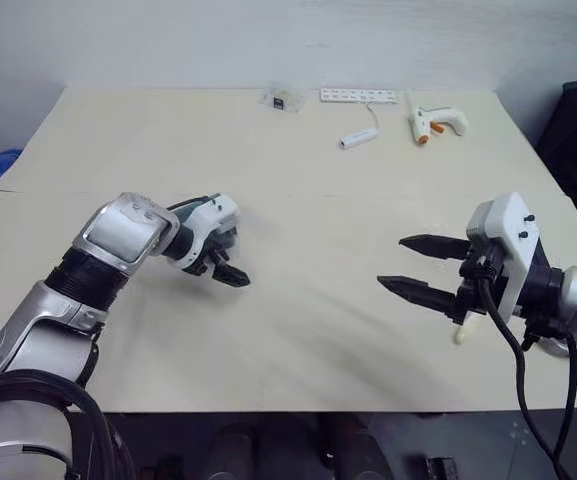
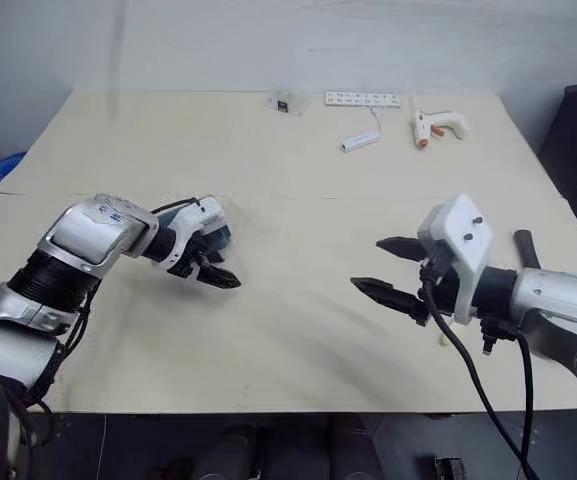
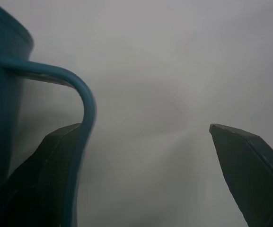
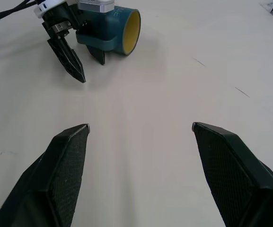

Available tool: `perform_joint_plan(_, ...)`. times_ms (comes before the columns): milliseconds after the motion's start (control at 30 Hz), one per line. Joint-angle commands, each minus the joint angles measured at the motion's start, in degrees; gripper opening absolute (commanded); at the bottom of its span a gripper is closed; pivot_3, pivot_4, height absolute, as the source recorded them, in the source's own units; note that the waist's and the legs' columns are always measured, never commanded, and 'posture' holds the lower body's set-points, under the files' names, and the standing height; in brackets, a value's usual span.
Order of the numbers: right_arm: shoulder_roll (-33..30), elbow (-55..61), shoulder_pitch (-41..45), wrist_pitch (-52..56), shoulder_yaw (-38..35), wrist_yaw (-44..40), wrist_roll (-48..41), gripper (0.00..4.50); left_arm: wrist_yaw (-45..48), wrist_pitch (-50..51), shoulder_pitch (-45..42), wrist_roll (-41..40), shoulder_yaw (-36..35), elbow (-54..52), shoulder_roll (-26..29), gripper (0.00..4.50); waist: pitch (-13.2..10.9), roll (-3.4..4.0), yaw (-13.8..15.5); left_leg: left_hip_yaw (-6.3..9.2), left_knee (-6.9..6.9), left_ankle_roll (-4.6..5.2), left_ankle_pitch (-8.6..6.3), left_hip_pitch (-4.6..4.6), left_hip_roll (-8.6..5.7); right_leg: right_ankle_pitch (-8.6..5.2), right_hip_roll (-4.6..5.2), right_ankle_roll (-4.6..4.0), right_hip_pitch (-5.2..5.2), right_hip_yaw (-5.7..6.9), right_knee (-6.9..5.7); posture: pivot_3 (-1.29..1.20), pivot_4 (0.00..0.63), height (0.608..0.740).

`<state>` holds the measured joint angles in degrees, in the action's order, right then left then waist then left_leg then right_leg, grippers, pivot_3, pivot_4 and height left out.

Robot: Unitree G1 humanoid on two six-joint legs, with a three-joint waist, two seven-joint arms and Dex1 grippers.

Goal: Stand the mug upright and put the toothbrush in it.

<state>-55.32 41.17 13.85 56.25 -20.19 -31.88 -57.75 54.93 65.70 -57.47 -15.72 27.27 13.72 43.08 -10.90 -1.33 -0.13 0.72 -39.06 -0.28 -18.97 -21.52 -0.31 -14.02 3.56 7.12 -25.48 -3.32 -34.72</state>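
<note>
The tabletop [image 1: 298, 330] is a wide, pale cream surface. On its left half, nearer the front edge than the back, the mug [image 4: 115, 29] lies on its side: a dark teal-blue cylinder with a yellow inside, its open mouth showing in the right wrist view and its squarish loop handle running along the body. The left gripper [image 4: 86, 64] is at the mug with its two black fingers spread apart; one finger stands just beside the handle, which crosses in front of it in the left wrist view, while the other stands apart over bare tabletop. Whether either finger touches the mug cannot be told. The right gripper [image 1: 408, 268] hangs above the right half near the front edge, its fingers wide apart and empty, pointing toward the mug. A pale cream sliver beneath it [image 1: 465, 332], on the tabletop, may be the toothbrush; mostly hidden.

Along the back edge lie a white power strip [image 1: 358, 95], a white and orange tool [image 1: 438, 122] and a short white cylinder [image 1: 359, 137].
</note>
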Motion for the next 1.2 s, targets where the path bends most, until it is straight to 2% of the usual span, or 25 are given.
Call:
perform_joint_plan(33,-0.2,-0.5,1.2,-1.7,0.4,-0.2,0.7,3.65,0.2,-1.3,-0.5,0.8,-3.1,0.2,0.3,3.70,0.0,-0.01,0.0,0.00,0.00,0.00,0.00,0.02,0.00,-0.01,-0.02,-0.01,0.00,0.00,-0.04,0.00,0.150,0.740)
perform_joint_plan(400,0.0,-2.5,3.3,-3.0,2.9,-1.4,2.4,3.65,-1.2,-2.6,-0.7,3.1,-6.0,0.2,0.5,0.38,0.0,-0.01,0.0,0.01,0.00,-0.01,0.01,0.02,0.01,-0.01,-0.01,-0.02,0.00,0.00,-0.08,0.00,0.150,0.740)
perform_joint_plan(467,-0.1,-2.5,3.3,-3.1,3.2,-1.7,2.5,3.65,-1.4,-1.4,-1.3,2.7,-7.3,0.3,0.2,0.03,0.0,0.00,0.0,0.01,0.00,0.00,0.01,0.04,0.01,-0.01,0.00,-0.03,0.00,0.00,-0.12,0.00,0.150,0.740)
perform_joint_plan(767,-1.2,-2.8,3.6,-3.3,2.8,-4.2,2.0,3.65,-0.8,-1.4,-0.7,0.8,-11.1,-3.5,-0.7,0.03,0.0,0.00,0.0,0.01,0.00,-0.01,0.01,0.06,0.00,-0.01,-0.01,-0.03,0.01,0.00,-0.19,0.00,0.150,0.740)
perform_joint_plan(900,-1.6,-3.6,4.1,-3.2,2.1,-4.6,2.2,3.65,-6.4,-8.4,0.6,-5.2,-24.6,-6.0,-10.2,0.03,0.0,-0.03,0.4,0.07,-0.05,-0.05,0.03,0.00,0.09,0.00,0.10,0.00,0.01,0.05,-0.20,0.00,0.150,0.740)
perform_joint_plan(967,-1.8,-3.5,3.9,-3.1,1.6,-5.0,2.1,3.65,-7.6,-10.6,1.6,-7.5,-28.4,-7.7,-13.4,0.03,0.0,-0.04,0.4,0.08,-0.05,-0.08,0.05,-0.02,0.09,0.02,0.18,0.03,0.02,0.05,-0.16,0.00,0.150,0.740)
perform_joint_plan(1033,-2.1,-3.6,3.7,-2.9,1.1,-5.2,2.0,3.65,-10.5,-15.2,3.7,-10.9,-32.9,-10.6,-19.8,0.03,0.0,-0.04,0.4,0.04,-0.05,-0.08,0.05,-0.02,0.07,0.04,0.20,0.07,0.02,0.03,-0.20,0.00,0.150,0.740)
perform_joint_plan(1067,-2.2,-3.7,3.7,-2.8,0.9,-5.2,2.0,3.65,-11.6,-17.0,4.6,-12.0,-34.2,-11.8,-22.2,0.03,0.0,-0.04,0.3,0.03,-0.04,-0.08,0.05,-0.02,0.08,0.05,0.21,0.08,0.02,0.03,-0.20,0.00,0.150,0.740)
perform_joint_plan(1200,-2.3,-4.1,4.1,-2.5,0.9,-4.8,1.9,3.65,-9.4,-32.8,13.5,-10.8,-31.3,-14.8,-29.9,0.03,0.0,-0.01,0.2,-0.11,-0.02,-0.13,0.07,0.06,0.07,0.06,0.22,0.11,0.03,-0.09,-0.15,0.00,0.150,0.740)
